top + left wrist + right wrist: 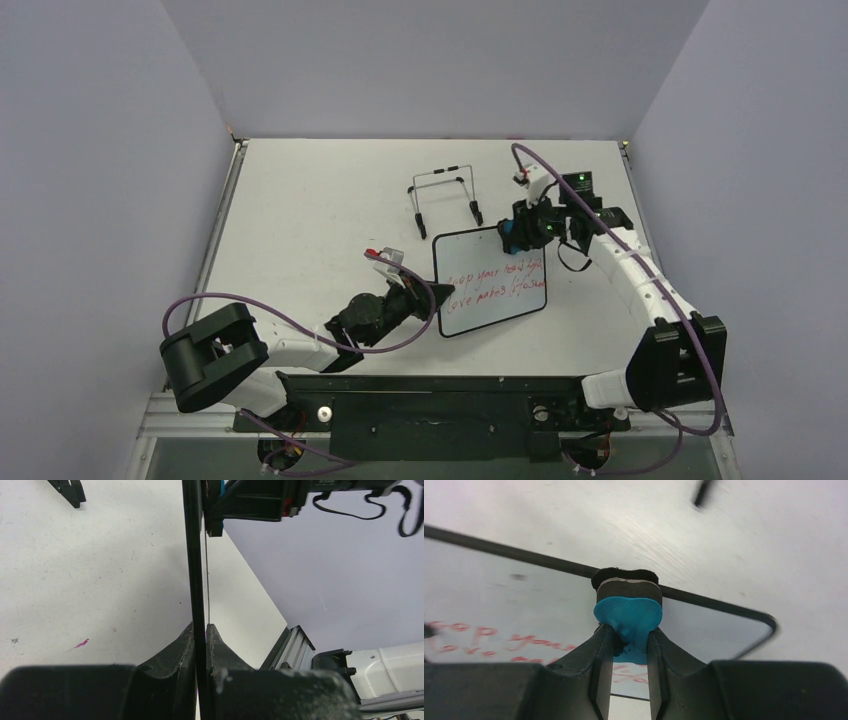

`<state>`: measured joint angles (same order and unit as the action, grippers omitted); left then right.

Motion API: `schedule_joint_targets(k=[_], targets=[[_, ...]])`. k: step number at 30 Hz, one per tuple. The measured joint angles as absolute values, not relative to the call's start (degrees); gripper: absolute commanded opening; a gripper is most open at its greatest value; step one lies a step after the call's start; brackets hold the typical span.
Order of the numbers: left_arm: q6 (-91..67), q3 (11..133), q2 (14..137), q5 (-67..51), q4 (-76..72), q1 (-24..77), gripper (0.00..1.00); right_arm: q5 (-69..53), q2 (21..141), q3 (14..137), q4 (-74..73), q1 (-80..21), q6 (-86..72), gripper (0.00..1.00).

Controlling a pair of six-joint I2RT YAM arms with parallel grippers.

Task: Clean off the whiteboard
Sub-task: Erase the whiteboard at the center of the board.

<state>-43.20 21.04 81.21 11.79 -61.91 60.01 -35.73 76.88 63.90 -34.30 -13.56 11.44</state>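
Closed right gripper point(629, 637) clamped on small blue felt-backed eraser point(628, 612)

The eraser is held against the top edge of the black-framed white rectangular whiteboard point(490, 285), whose left edge is clamped in the left gripper point(200, 630). The red-lettered whiteboard is seen at overhead frame centre over the white table point(310, 200), below a silver wire stand point(440, 195).

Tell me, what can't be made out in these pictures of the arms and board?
Red writing on the whiteboard: too small in the top view; blurred, partly behind the right gripper in the right wrist view.
Board's face: left wrist view shows it only edge-on.
Whether the eraser's pad touches the board: unclear in the right wrist view.
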Motion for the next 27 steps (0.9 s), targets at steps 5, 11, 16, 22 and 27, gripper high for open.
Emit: schedule_joint_targets(k=[5,11,16,22,27], targets=[[-44.2,21.2,81.2,12.2,-61.5,60.0,0.00,-31.7,83.4,63.9,-34.3,-1.7,11.5,0.00],[-44.4,21.2,81.2,12.4,-61.5,60.0,0.00,-30.0,85.9,63.9,-34.5,1.8,12.4,0.00],[-44.6,21.2,81.2,14.0,-61.5,59.9,0.00,-30.1,84.3,63.7,-35.7,-5.5,14.6,0.00],[-43.7,21.2,81.1,14.2,-61.5,59.9,0.00,-36.4,75.9,63.3,-36.2,-21.1,13.9,0.00],[-43.0,21.2,80.6,12.8,-61.3,60.2,0.00,-38.6,75.0,63.3,-35.0,-20.7,11.3,0.00]])
